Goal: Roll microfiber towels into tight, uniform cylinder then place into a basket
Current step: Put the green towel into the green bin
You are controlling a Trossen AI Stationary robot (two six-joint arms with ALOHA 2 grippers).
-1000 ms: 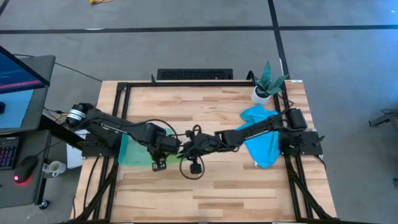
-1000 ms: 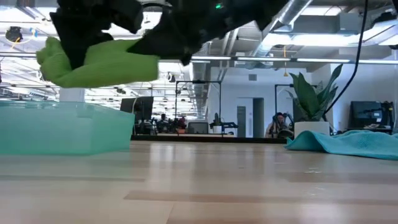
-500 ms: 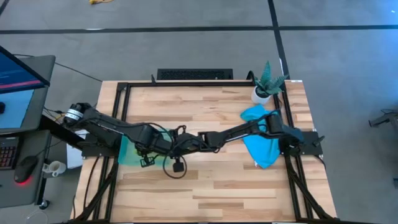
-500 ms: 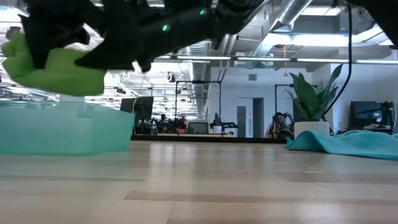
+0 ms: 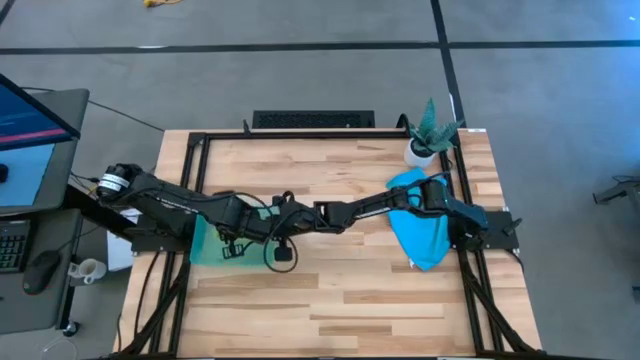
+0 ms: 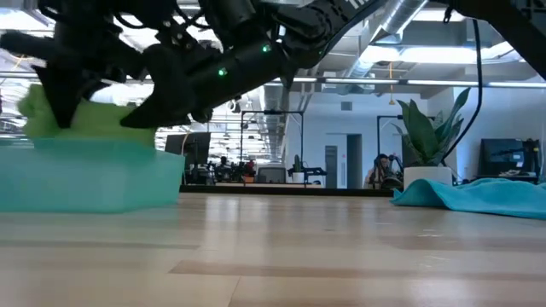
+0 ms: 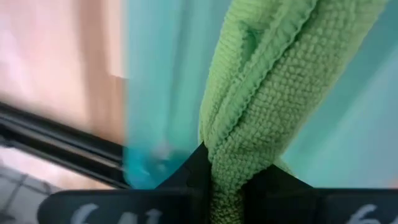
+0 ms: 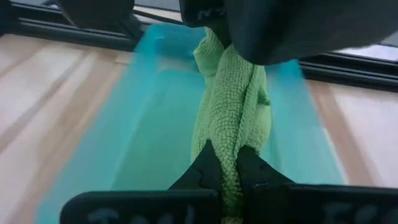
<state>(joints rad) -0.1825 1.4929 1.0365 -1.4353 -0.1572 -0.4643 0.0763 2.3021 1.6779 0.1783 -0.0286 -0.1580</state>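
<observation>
The lime green towel (image 6: 98, 119) is rolled into a cylinder and held level between my two grippers over the translucent teal basket (image 6: 94, 179). In the low view its underside dips behind the basket's wall. My left gripper (image 6: 64, 98) is shut on its left end and my right gripper (image 6: 171, 98) on its right end. In the high view both grippers (image 5: 235, 238) (image 5: 277, 224) meet over the basket (image 5: 200, 246) and hide the roll. The blue towel (image 5: 420, 225) lies crumpled on the table at the right. My left gripper pinches the left end of the green roll (image 7: 239, 155) between its two fingers, coming from above. The roll runs away from the fingers, level, over the basket's floor (image 7: 155, 93). Whether it touches that floor I cannot tell. My right gripper pinches the right end of the green roll (image 8: 227, 146) between its two fingers, slanting down from the table's right. The roll stretches from the fingers to the other gripper (image 8: 249, 31), above the basket's floor (image 8: 143, 124).
A potted plant (image 5: 430, 135) stands at the far right corner, just beyond the blue towel. A black cable loop (image 5: 280, 255) hangs beside the grippers. The bare wooden tabletop (image 5: 340, 300) stretches across the middle and near side. A desk with a monitor stands left of the table.
Both grippers have carried the green roll toward the table's left edge, farther over the basket. They have also gone down: the roll has dropped from well above the basket's rim to partly behind its wall. The roll has stayed level and rolled.
</observation>
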